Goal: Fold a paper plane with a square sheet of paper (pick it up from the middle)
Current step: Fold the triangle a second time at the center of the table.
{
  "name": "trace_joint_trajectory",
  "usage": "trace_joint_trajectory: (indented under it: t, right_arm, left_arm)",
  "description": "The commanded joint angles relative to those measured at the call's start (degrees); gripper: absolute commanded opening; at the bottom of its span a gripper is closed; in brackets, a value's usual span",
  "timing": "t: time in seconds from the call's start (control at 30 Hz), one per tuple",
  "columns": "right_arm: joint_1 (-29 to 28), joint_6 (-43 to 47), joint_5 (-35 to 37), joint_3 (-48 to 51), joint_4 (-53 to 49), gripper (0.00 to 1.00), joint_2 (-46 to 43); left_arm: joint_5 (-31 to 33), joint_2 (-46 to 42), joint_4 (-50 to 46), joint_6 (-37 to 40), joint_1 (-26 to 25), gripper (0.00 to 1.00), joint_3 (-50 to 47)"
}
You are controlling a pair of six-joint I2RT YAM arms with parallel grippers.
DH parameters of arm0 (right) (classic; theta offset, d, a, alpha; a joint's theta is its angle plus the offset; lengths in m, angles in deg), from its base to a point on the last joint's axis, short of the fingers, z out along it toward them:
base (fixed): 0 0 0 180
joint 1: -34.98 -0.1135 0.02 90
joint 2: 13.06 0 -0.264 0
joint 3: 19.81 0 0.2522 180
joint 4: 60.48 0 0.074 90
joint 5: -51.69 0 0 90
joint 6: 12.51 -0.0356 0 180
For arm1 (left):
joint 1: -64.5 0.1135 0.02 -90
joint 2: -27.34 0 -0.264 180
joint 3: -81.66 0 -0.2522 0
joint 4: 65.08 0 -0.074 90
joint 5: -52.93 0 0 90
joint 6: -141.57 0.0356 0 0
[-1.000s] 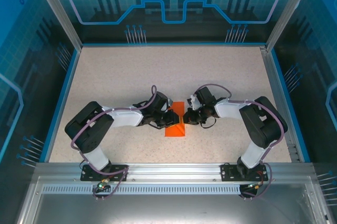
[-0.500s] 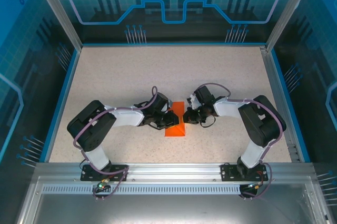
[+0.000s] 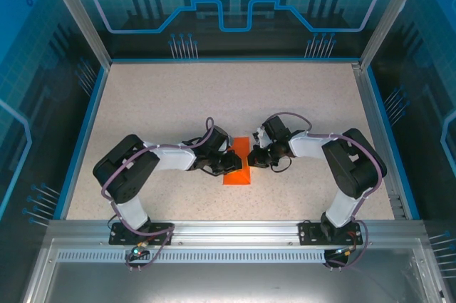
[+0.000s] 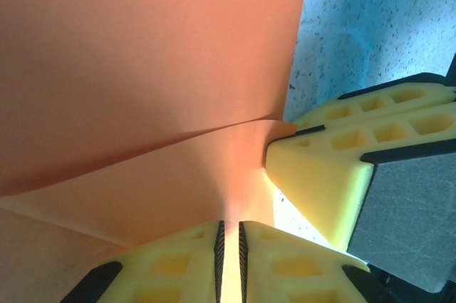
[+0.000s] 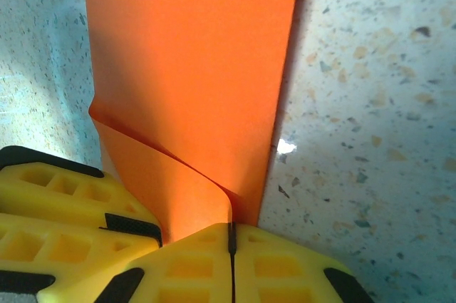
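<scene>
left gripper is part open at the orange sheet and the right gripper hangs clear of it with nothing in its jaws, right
Not the right one. The right wrist view shows the right gripper with its jaws shut on a raised edge of the orange sheet, not clear of it. The left gripper is part open at the sheet, as you said.

A thin, bright orange sheet of paper [image 3: 237,175] lies folded, centred before me. One layer curls up along a soft crease.
</scene>
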Motion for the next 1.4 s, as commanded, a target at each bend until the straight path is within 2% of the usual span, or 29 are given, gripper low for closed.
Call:
trace_joint_trajectory:
  t: [0.0,0.53,0.7,0.87,0.97,1.37]
  right_arm:
    - [0.39,0.67,1.17,-1.03,-2.0,0.06,0.55]
    - [0.43,0.6,1.2,-1.23,-2.42,0.08,0.6]
    - [0.38,0.2,1.22,-1.78,-3.39,0.13,-1.45]
    - [0.39,-0.46,2.66,-1.75,-4.86,0.2,-6.74]
    - [0.17,-0.55,3.51,-1.41,-6.05,0.22,-9.5]
    - [-9.06,-4.58,5.02,2.92,-7.61,0.15,-14.07]
  left_arm:
    - [-0.85,1.06,-1.8,0.79,0.25,0.16,1.34]
    - [0.07,1.62,-3.22,0.24,0.3,0.16,1.18]
    - [0.82,1.89,-4.45,-0.32,0.29,0.14,0.86]
    - [1.59,1.89,-5.14,-1.09,0.26,0.14,0.39]
    - [1.6,2.07,-5.36,-1.21,0.25,0.14,0.47]
    - [2.45,2.48,-5.63,-2.6,0.17,0.14,0.48]
